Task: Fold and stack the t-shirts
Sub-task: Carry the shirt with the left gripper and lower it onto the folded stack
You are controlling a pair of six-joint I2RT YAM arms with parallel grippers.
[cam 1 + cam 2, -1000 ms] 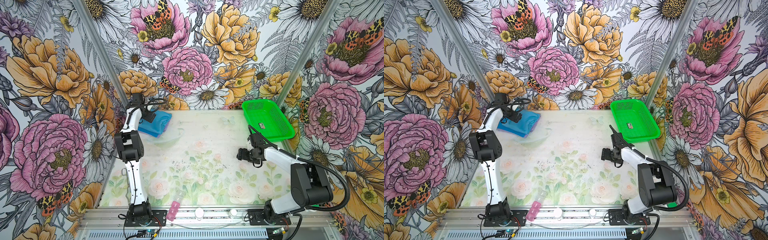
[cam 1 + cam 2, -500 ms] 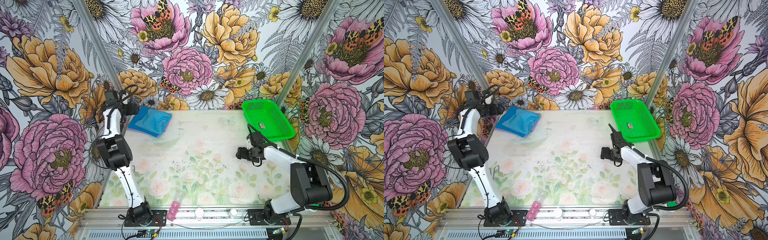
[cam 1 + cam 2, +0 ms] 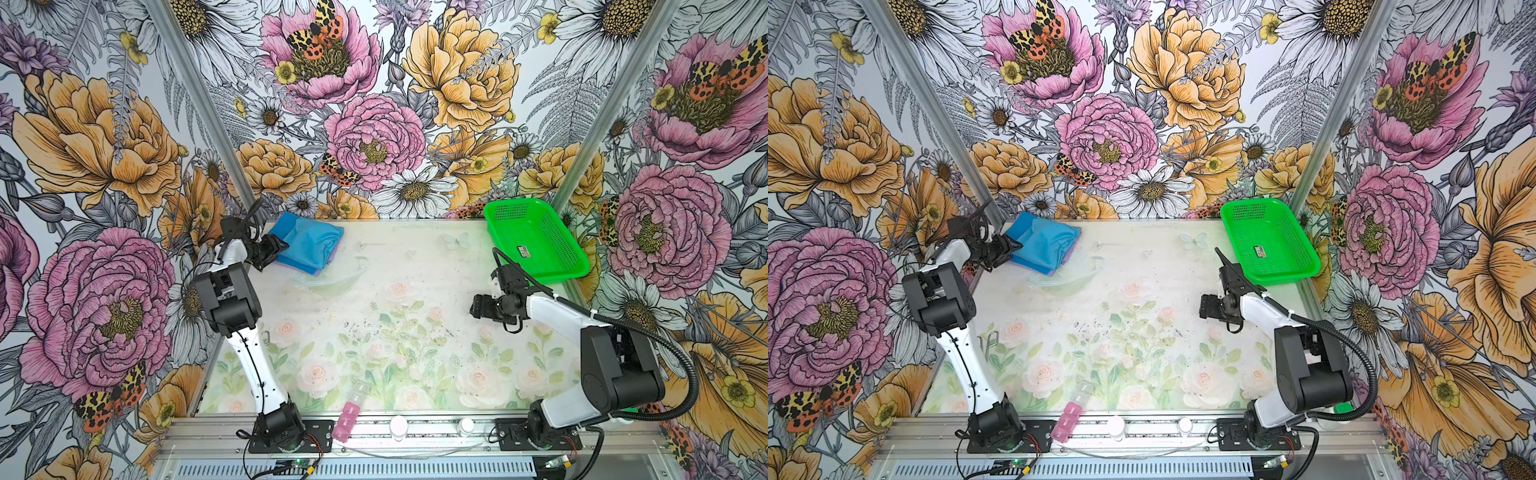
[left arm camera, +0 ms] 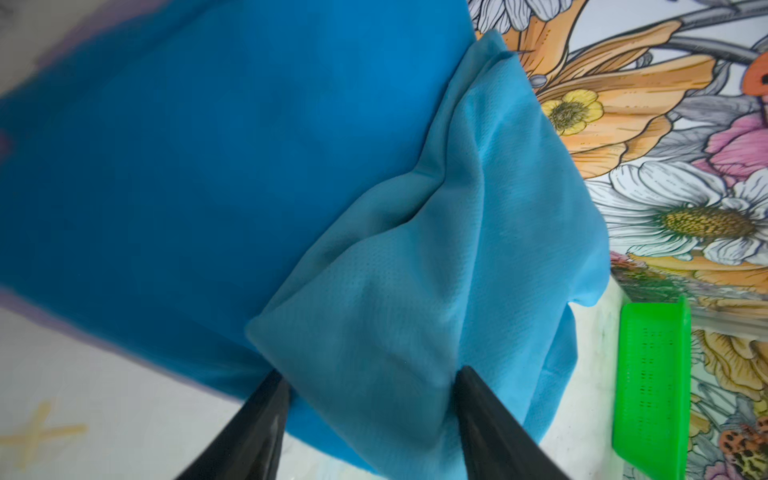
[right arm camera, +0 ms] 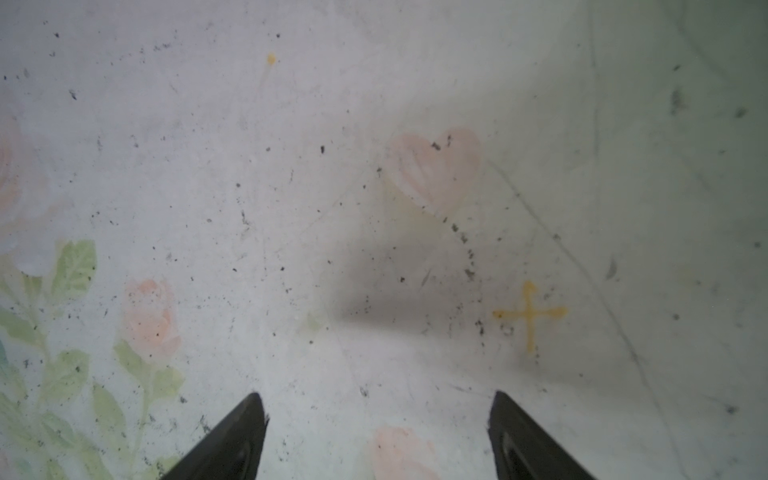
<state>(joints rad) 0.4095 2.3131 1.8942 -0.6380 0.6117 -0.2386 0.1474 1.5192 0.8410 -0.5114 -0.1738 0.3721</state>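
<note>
Quick count of what's out: three t-shirts (image 3: 309, 245), folded into rough squares and stacked in the table's (image 3: 395, 299) far-left corner. The teal-blue shirt (image 4: 415, 311) is on top, a fine pinhole knit that's a bit rumpled. A deeper blue shirt (image 4: 208, 166) sits under it, smoother and flat. Only a thin strip of the lavender shirt (image 3: 1051, 273) peeks out at the bottom.

There are two grippers with tapered black fingers. The left gripper (image 3: 279, 246) is at the stack's left side. In its wrist view the jaws are apart with a folded corner of the teal-blue shirt between them, cloth touching both fingers (image 4: 266, 407). I honestly can't tell if it's pinched. The right gripper (image 3: 477, 309) hangs over bare table near the right edge, well apart from the shirts, jaws wide apart with nothing between them (image 5: 378, 411).

One green basket (image 3: 552, 249), rectangular plastic mesh with a small label inside, fills the far-right corner. At the near edge there's one pink pill organizer (image 3: 347, 419), blocky compartments in a row, plus two round white caps (image 3: 398, 426).

The tabletop is a pale rose print, scuffed and peppered with dark specks, with a yellow cross (image 5: 530, 313) painted on it.
</note>
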